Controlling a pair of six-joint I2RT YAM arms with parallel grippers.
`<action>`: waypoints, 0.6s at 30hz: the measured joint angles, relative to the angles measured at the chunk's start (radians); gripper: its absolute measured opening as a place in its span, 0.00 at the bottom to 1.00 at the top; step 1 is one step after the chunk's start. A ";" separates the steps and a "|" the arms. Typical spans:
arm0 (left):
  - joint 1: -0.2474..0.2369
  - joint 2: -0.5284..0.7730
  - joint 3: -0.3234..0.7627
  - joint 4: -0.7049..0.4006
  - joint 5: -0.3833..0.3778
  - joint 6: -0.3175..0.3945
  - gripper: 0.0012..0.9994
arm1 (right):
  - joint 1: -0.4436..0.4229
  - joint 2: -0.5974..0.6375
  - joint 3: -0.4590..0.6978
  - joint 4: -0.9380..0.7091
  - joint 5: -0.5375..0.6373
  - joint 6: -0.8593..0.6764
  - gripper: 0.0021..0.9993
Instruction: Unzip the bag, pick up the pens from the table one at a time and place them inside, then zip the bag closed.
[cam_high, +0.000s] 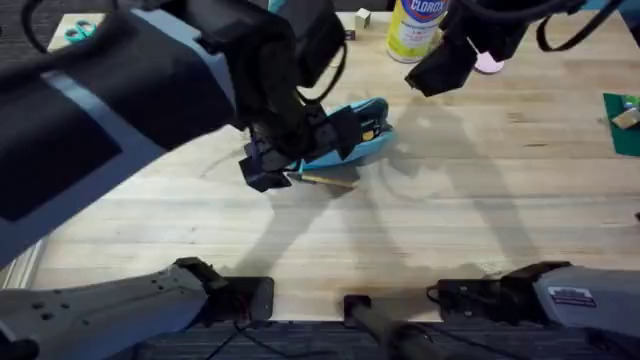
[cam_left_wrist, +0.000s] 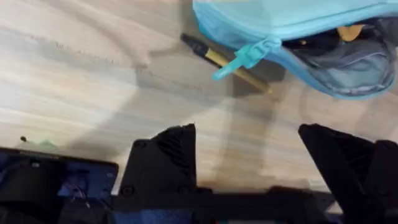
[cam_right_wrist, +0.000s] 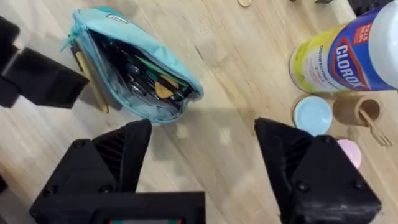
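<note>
Both black two-finger grippers stand wide apart and hold nothing: the left gripper hangs just above the light-wood plank table beside the light teal-blue fabric pencil pouch, the right gripper farther off. Unzipped, the pouch lies mid-table, and a yellow pen with a black end rests against its edge.

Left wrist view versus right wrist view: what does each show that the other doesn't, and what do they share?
Only the left wrist view shows the yellow pen's black end on the table. Only the right wrist view shows the Clorox canister, a pale blue lid and a small brown cup. Both show the open bag with items inside, the pen beside it, and that arm's own open fingers.
</note>
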 joint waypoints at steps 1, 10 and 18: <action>-0.013 0.000 0.000 0.008 -0.020 -0.005 0.99 | 0.000 0.000 0.000 0.000 0.000 0.000 1.00; -0.119 0.000 -0.038 0.145 -0.149 -0.041 0.99 | 0.000 0.000 0.000 0.000 0.000 0.000 1.00; -0.130 0.000 -0.144 0.191 -0.152 -0.083 0.99 | 0.000 0.000 0.000 0.000 0.000 0.000 1.00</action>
